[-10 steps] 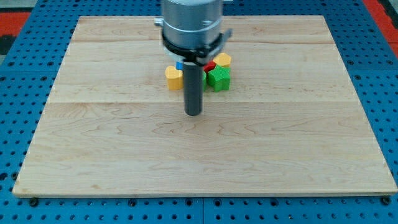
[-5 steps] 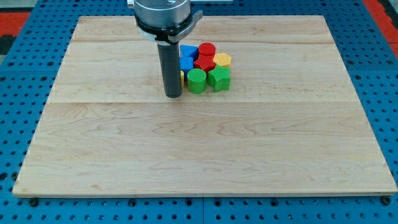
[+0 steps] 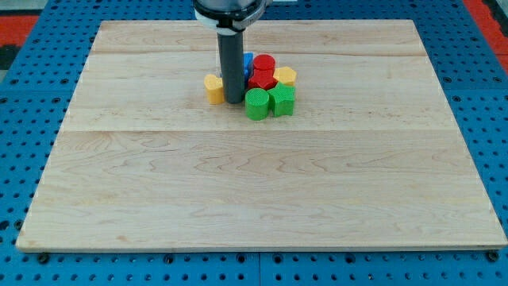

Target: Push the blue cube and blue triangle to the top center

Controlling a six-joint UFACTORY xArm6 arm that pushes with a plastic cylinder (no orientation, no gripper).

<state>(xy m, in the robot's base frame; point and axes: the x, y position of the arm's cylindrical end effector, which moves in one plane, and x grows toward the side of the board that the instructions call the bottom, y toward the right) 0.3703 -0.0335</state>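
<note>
My tip [image 3: 234, 100] stands on the board at the left side of a tight cluster of blocks near the view's top centre. Only a sliver of blue block [image 3: 248, 61] shows just right of the rod; its shape cannot be made out, and a second blue block is hidden behind the rod. A yellow block [image 3: 213, 86] lies just left of the tip, touching or nearly touching it. A green cylinder [image 3: 256, 104] sits just right of the tip.
The cluster also holds a green block [image 3: 282, 100], a red cylinder [image 3: 264, 64], another red block [image 3: 262, 80] and a yellow block [image 3: 285, 76] on its right. The wooden board [image 3: 262, 199] lies on a blue pegboard.
My tip moved farther back into the cluster's left side. The left yellow block has been pushed away to the left. The blue blocks are now mostly hidden behind the rod.
</note>
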